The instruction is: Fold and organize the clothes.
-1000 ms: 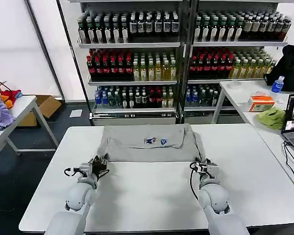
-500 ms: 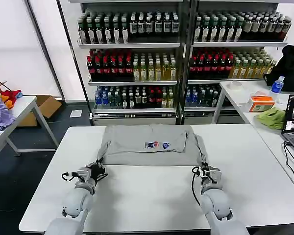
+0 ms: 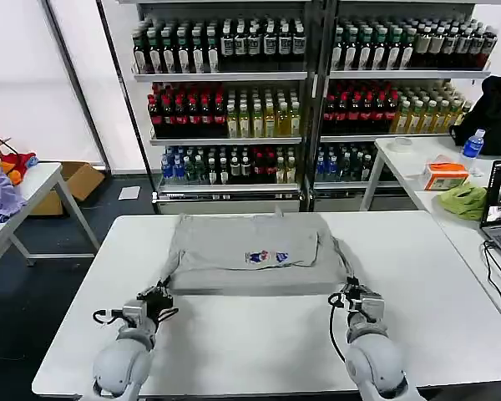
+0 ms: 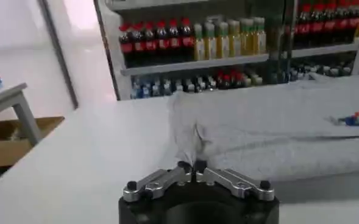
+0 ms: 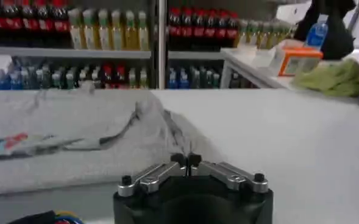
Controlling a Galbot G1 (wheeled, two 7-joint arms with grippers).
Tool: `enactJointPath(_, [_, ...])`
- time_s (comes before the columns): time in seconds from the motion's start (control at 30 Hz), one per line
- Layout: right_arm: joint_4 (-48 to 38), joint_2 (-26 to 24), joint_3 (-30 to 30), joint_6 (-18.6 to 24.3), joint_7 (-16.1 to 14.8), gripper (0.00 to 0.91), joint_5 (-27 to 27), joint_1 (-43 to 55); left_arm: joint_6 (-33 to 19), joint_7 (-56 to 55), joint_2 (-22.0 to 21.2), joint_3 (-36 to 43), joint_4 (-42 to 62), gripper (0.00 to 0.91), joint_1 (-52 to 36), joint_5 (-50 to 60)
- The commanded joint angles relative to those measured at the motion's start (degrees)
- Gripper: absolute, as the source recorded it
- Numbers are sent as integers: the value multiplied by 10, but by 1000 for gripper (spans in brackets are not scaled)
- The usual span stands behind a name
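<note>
On the white tabletop (image 3: 434, 276) two pincers are at work, one on each arm, and one grey shirt (image 3: 242, 251) lies between them and the far edge. The left pincer (image 3: 157, 297) sits toward the near left part of the tabletop; its fingers are pressed together on a pulled-up strip of the shirt's fabric at the shirt's near left corner, which the left wrist view (image 4: 194, 165) shows rising thin from the closed tips. The shirt is a folded rectangle lying at the middle of the tabletop, its far side close to the far edge, with one small multicoloured chest print (image 3: 265, 256) facing up near its centre. Whether a second garment lies under it cannot be told. The right pincer (image 3: 355, 296) sits toward the near right part of the tabletop, its fingers likewise closed on a strip of grey fabric drawn from the shirt's near right corner, seen bunched above the tips in the right wrist view (image 5: 185, 159).
</note>
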Motion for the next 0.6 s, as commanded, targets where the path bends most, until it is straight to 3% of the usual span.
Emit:
enactJointPath(0.03, [116,-24,1,1,4,0,-28,-140,-4,-7,-10,-42,-193,10,196,5])
enactJointPath(0.27, [151,-8,9,0,26,0,-32,-242,-25,-13,-15,-51,-225,10,319,24])
enactJointPath(0.6, [152,17,23,13,36,0,-40,-307,-51,-11,-49,-25,-217,20,353,85])
